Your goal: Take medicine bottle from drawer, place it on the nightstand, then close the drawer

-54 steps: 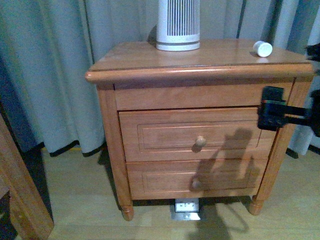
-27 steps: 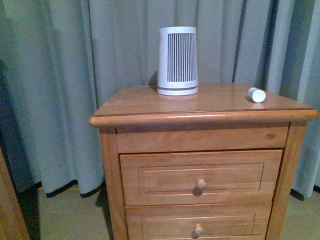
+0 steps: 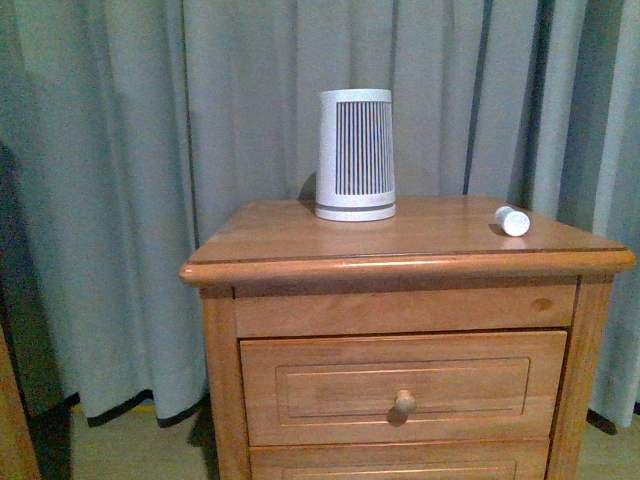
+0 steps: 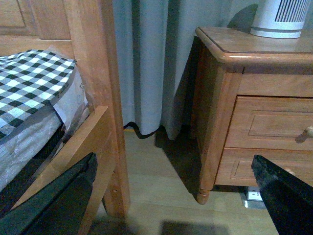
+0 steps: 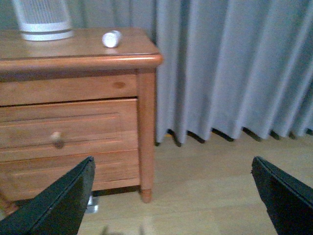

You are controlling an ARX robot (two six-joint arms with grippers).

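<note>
The small white medicine bottle [image 3: 512, 220] lies on its side on the nightstand [image 3: 400, 265] top, near the right rear edge; the right wrist view also shows the medicine bottle [image 5: 111, 38]. The upper drawer [image 3: 400, 385] is shut flush, its round knob [image 3: 404, 402] facing me. Neither arm shows in the front view. My left gripper [image 4: 178, 196] is open, well above the floor to the left of the nightstand [image 4: 230, 54]. My right gripper [image 5: 173, 196] is open, well above the floor and off to the right of the nightstand [image 5: 78, 58], holding nothing.
A tall white ribbed device [image 3: 355, 155] stands at the back of the nightstand top. Grey curtains [image 3: 120, 200] hang behind. A wooden bed frame [image 4: 98, 98] with a checked mattress cover [image 4: 29, 83] is close on the left. A floor outlet [image 4: 253, 196] sits under the nightstand.
The front view has tilted upward: the nightstand sits lower in frame and the lower drawer's knob has left the view. The right gripper, seen a second ago beside the drawer, is out of the front view.
</note>
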